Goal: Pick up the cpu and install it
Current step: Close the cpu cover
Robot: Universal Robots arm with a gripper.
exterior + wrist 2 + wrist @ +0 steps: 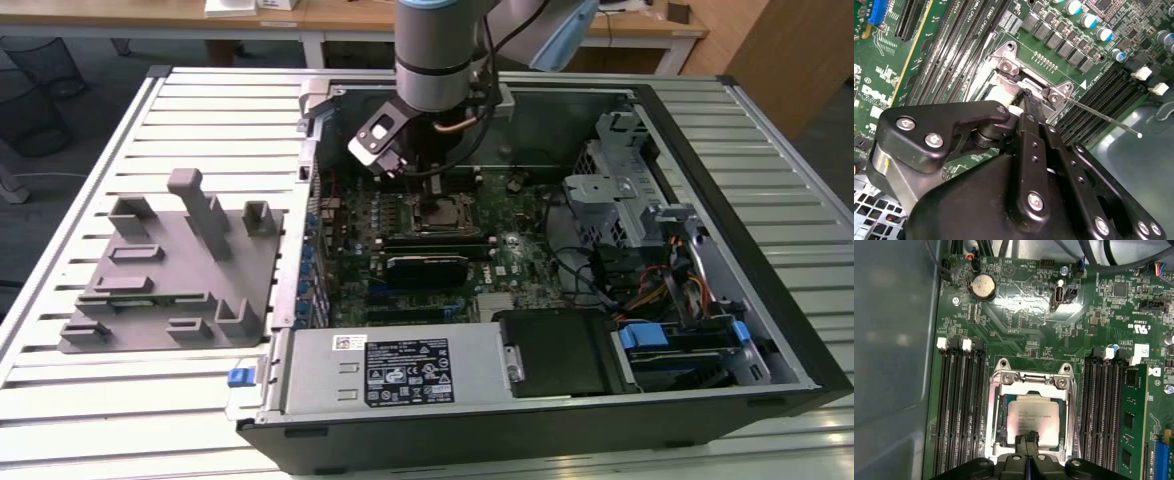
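Note:
The cpu [1034, 415], a flat silver-grey square, lies inside the open metal socket frame [996, 390] on the green motherboard, a little off-centre, with a dark strip of socket bare along one side. My gripper [1027, 439] is shut, its two thin black fingers pressed together with their tips down at the cpu's near edge. In the second wrist view the gripper [1028, 95] meets the socket frame [1006, 60], whose thin lever [1104, 120] sticks out sideways. In the exterior view the arm stands over the socket [441, 215] inside the open computer case.
The grey tray [160, 290] with upright blocks lies on the slatted table at the exterior view's left. Memory slots flank the socket, one holding a module [1129, 425]. A power supply [387, 370], drive cages and cables [641, 280] crowd the case's front and right.

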